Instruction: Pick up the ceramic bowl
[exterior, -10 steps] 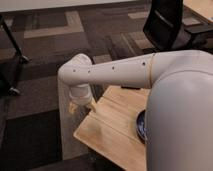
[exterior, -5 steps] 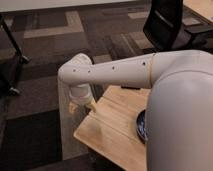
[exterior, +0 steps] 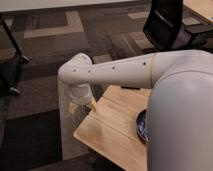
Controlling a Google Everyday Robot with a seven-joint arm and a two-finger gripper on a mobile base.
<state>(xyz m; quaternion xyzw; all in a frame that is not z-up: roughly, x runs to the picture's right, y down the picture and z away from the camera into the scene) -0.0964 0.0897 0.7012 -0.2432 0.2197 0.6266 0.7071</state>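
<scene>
The ceramic bowl [exterior: 141, 126] shows only as a dark-blue sliver on the light wooden table [exterior: 112, 131], at the table's right side. My white arm [exterior: 165, 100] covers most of it. The arm reaches left across the view, bends at an elbow [exterior: 75, 70] and turns downward. My gripper [exterior: 80, 104] hangs below that bend, just past the table's far-left corner. It is well to the left of the bowl and not touching it.
A black office chair [exterior: 167, 25] stands at the back right. Black stand legs [exterior: 12, 47] are on the left. Grey and dark carpet tiles [exterior: 60, 30] surround the table. The table's front-left edge [exterior: 85, 135] faces the carpet.
</scene>
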